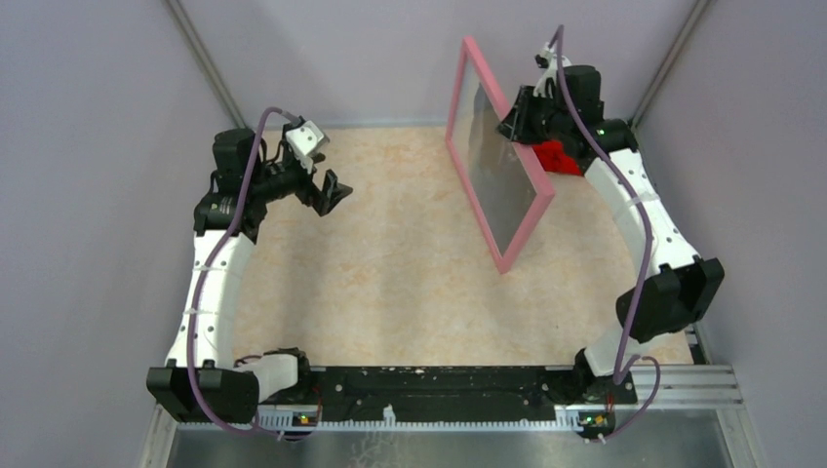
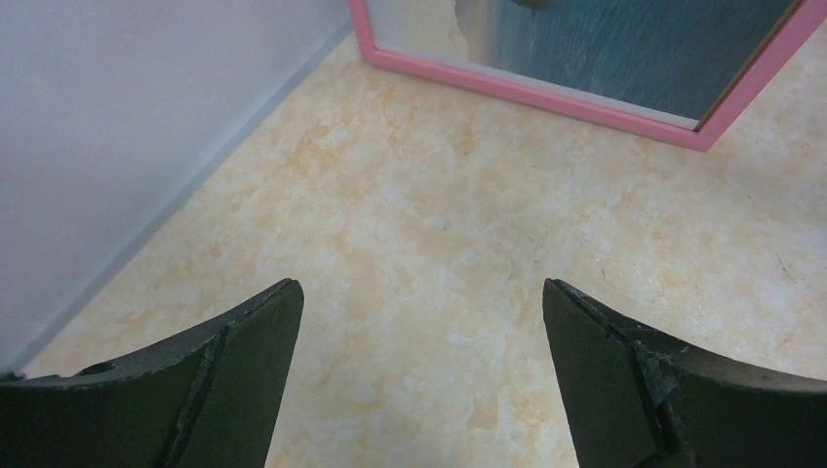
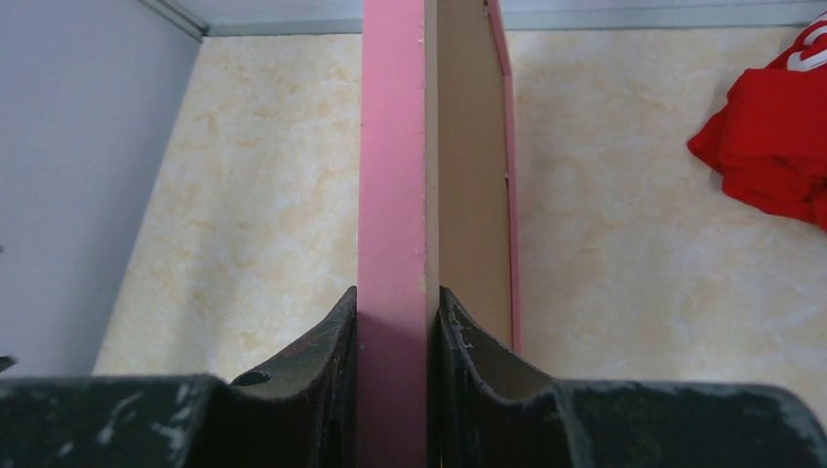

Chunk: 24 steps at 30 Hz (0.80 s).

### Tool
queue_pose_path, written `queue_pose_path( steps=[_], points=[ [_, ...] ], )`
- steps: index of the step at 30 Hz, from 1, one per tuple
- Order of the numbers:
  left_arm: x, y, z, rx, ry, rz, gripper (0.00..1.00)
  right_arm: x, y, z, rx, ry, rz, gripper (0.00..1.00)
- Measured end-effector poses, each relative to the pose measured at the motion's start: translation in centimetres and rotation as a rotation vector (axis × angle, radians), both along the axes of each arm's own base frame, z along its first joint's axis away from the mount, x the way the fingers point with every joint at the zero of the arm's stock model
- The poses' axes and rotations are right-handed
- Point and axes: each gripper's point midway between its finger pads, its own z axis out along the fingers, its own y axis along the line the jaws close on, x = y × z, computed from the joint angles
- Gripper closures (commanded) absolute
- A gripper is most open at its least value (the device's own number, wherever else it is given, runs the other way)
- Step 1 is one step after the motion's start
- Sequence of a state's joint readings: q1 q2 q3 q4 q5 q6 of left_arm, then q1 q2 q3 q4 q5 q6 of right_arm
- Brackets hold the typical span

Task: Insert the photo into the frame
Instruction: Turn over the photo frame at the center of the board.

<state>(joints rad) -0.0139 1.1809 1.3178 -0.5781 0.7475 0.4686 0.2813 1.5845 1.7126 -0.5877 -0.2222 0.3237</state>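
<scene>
Frame (image 1: 494, 166) held upright, far right, clamped by right gripper (image 3: 395, 302). Photo (image 2: 624, 49) seen inside it. Left gripper (image 1: 332, 193) spread wide, empty. Judged closing step: frame to be lowered flat, then released.

Smooth white shells are covering the long links of the left arm (image 1: 210, 283) and the right arm (image 1: 644, 210), with boxy black housings (image 1: 673, 292) bulging at the joints. A purple cable (image 1: 195, 331) is trailing along each arm. A white camera block (image 1: 307, 139) is capping the left wrist. The left tool (image 2: 419, 288) and right tool (image 3: 395, 302) are showing curved matte-black fingers (image 2: 244, 341), scuffed pale along their edges.
</scene>
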Motion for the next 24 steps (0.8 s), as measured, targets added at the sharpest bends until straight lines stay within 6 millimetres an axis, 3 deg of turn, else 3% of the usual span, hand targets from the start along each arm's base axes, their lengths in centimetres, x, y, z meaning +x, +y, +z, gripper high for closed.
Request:
queue_pose_path(
  steps=[6, 9, 12, 16, 20, 24],
  points=[
    [0.4, 0.5, -3.9, 0.008, 0.104, 0.041, 0.01, -2.7, -1.9, -0.7, 0.140, 0.026, -0.026, 1.00],
    [0.7, 0.7, -5.2, 0.020, 0.139, 0.050, 0.01, -3.5, -3.5, -3.1, 0.217, 0.113, -0.057, 1.00],
    [0.8, 0.8, -6.2, 0.029, 0.158, 0.051, 0.01, -4.1, -5.3, -7.0, 0.231, 0.246, -0.087, 1.00],
    [0.6, 0.8, -7.0, 0.029, 0.175, 0.050, 0.01, -6.2, -5.0, -11.3, 0.252, 0.422, -0.074, 1.00],
    [0.3, 0.8, -8.3, 0.028, 0.204, 0.051, 0.01, -8.2, -4.4, -13.3, 0.300, 0.473, -0.062, 1.00],
    [0.0, 0.8, -9.3, 0.028, 0.231, 0.052, 0.01, -11.9, -3.6, -17.0, 0.375, 0.530, -0.035, 1.00]
  ],
)
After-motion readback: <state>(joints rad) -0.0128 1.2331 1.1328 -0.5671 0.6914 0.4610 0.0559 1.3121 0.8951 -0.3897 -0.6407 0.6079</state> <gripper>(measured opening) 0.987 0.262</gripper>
